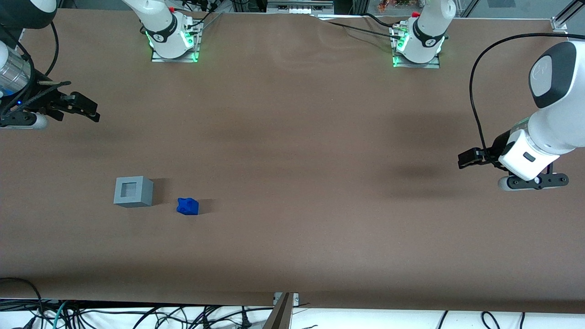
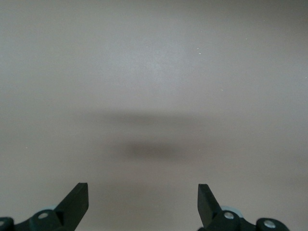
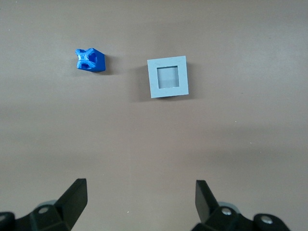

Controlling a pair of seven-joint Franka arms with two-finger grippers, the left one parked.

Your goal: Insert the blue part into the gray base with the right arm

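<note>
The gray base (image 1: 133,191) stands on the brown table, its square recess facing up and holding nothing. Beside it, a short gap away, lies the blue part (image 1: 187,206), slightly nearer to the front camera. My right gripper (image 1: 87,107) hangs above the table at the working arm's end, farther from the front camera than both pieces and well apart from them. The right wrist view looks down on the gray base (image 3: 168,77) and the blue part (image 3: 90,59), with the gripper (image 3: 141,185) open and nothing between its fingers.
The two arm mounts (image 1: 173,39) (image 1: 418,43) stand at the table's back edge. The parked arm (image 1: 525,155) hovers at its own end. A metal bracket (image 1: 285,299) and loose cables (image 1: 137,315) sit at the front edge.
</note>
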